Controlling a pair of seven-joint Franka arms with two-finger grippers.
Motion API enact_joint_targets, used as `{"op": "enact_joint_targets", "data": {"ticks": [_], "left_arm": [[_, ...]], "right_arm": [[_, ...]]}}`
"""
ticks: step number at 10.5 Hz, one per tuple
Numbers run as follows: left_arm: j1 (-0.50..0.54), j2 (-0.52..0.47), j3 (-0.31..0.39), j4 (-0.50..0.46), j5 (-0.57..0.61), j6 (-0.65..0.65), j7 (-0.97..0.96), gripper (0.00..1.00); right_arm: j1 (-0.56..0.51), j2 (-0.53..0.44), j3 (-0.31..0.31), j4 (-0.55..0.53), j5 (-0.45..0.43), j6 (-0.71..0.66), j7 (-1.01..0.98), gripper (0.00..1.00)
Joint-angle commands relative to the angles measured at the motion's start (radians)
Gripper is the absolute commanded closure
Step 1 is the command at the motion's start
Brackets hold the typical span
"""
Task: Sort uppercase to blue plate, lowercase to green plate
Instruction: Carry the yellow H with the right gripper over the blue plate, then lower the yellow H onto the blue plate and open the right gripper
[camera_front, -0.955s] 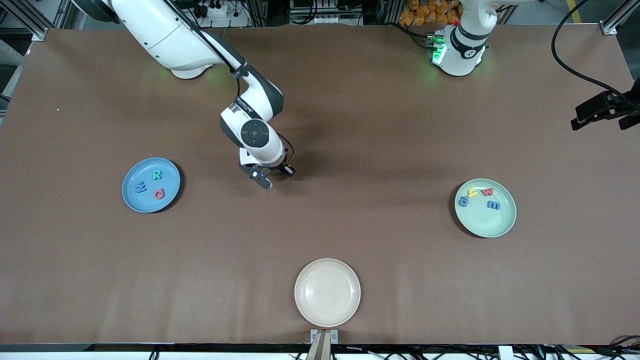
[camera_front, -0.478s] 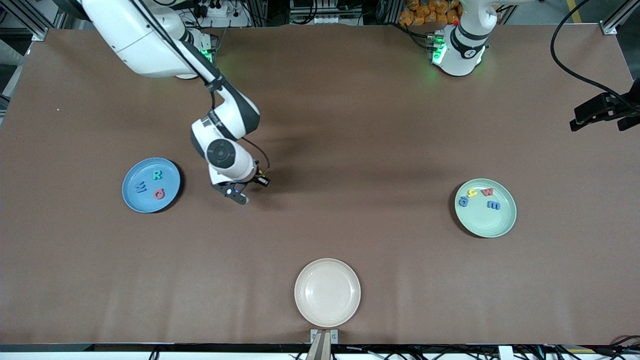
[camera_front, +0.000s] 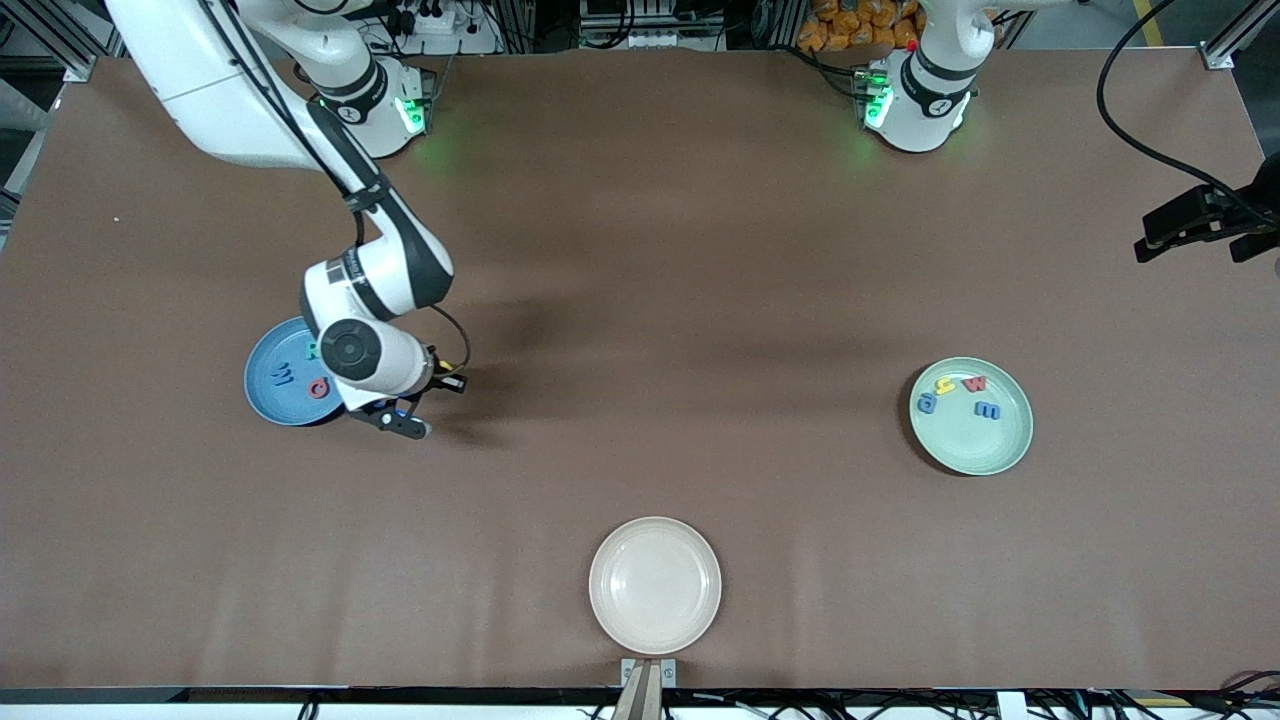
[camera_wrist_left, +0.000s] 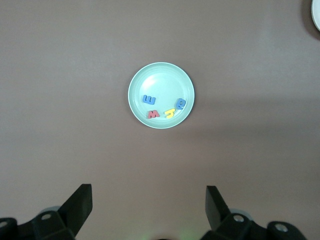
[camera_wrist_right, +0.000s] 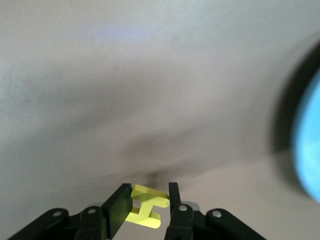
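Note:
My right gripper (camera_front: 402, 421) hangs over the table beside the blue plate (camera_front: 268, 395), whose rim nearest the gripper lies under the wrist. In the right wrist view it (camera_wrist_right: 148, 200) is shut on the yellow H (camera_wrist_right: 146, 206), with the blue plate (camera_wrist_right: 311, 155) at the edge of that view. On that plate lie the blue W (camera_front: 283, 375) and red Q (camera_front: 318, 388); the green R (camera_front: 311, 350) is mostly hidden. The green plate (camera_front: 985, 450) carries lowercase letters: one blue, one yellow, red w (camera_front: 974, 383), blue m (camera_front: 986, 410). High over it, my left gripper (camera_wrist_left: 148, 207) waits open and empty.
A cream-white plate (camera_front: 655, 585) with nothing on it sits near the table's front edge, midway along. The black gripper juts in at the left arm's end. Brown tabletop stretches between the plates.
The right arm has swung from over the table's middle toward the blue plate, carrying the yellow H, and now covers part of that plate. The left arm has not moved.

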Motion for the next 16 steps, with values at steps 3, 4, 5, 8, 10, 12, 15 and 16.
{"op": "enact_joint_targets", "data": {"ticks": [3,4,5,8,10,12,15,16], "left_arm": [[-0.016,-0.009,-0.022,-0.022,0.05,0.032,0.002,0.0],[-0.013,-0.015,-0.024,-0.032,0.045,0.047,0.004,0.0],[-0.011,-0.028,-0.022,-0.058,0.045,0.07,0.002,0.0],[-0.011,-0.049,-0.024,-0.091,0.044,0.107,0.002,0.0],[-0.014,-0.049,-0.024,-0.091,0.045,0.108,0.002,0.0],[-0.014,-0.05,-0.024,-0.092,0.045,0.108,0.002,0.0],[-0.016,-0.061,-0.024,-0.098,0.045,0.108,0.002,0.0],[-0.017,-0.064,-0.024,-0.098,0.045,0.108,-0.006,0.0]], "right_arm": [[-0.018,-0.07,-0.085,0.058,0.012,-0.198,-0.287,0.73],[-0.018,-0.071,-0.127,0.055,0.012,-0.203,-0.388,0.73],[-0.018,-0.07,-0.165,0.043,0.012,-0.203,-0.486,0.73],[-0.02,-0.067,-0.21,-0.034,0.078,-0.189,-0.613,0.73],[-0.02,-0.067,-0.231,-0.072,0.096,-0.171,-0.715,0.73],[-0.02,-0.065,-0.253,-0.077,0.096,-0.157,-0.781,0.72],[-0.02,-0.059,-0.276,-0.082,0.096,-0.117,-0.835,0.44],[-0.02,-0.061,-0.276,-0.08,0.096,-0.118,-0.835,0.34]]}}
